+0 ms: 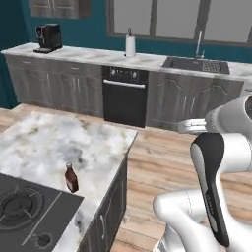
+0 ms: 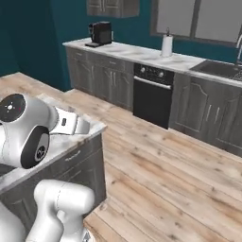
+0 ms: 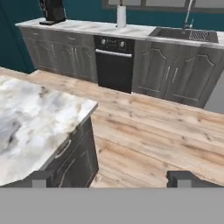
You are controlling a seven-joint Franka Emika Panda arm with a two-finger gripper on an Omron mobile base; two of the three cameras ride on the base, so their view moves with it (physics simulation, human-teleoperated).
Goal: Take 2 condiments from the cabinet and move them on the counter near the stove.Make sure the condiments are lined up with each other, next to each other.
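A small dark red-brown condiment bottle [image 1: 72, 178] with a pale cap stands upright on the marble counter [image 1: 54, 140], just past the right back corner of the black stove [image 1: 22, 211]. My gripper [image 3: 111, 179] is open with nothing between its fingertips [image 3: 40, 178]. It hovers off the counter's [image 3: 30, 113] right corner, above the wooden floor, and faces the far kitchen wall. My arm rises right of the counter, well away from the bottle. The lower part of a grey wall cabinet [image 1: 59, 7] shows high on the far wall, its doors shut.
A far counter along the wall carries a black coffee machine [image 1: 48, 37], a paper towel roll [image 1: 130, 45] and a sink [image 1: 194, 64]. A black oven [image 1: 124, 96] sits below it. Wooden floor [image 1: 162, 157] separates it from the island's drawer fronts [image 3: 72, 159].
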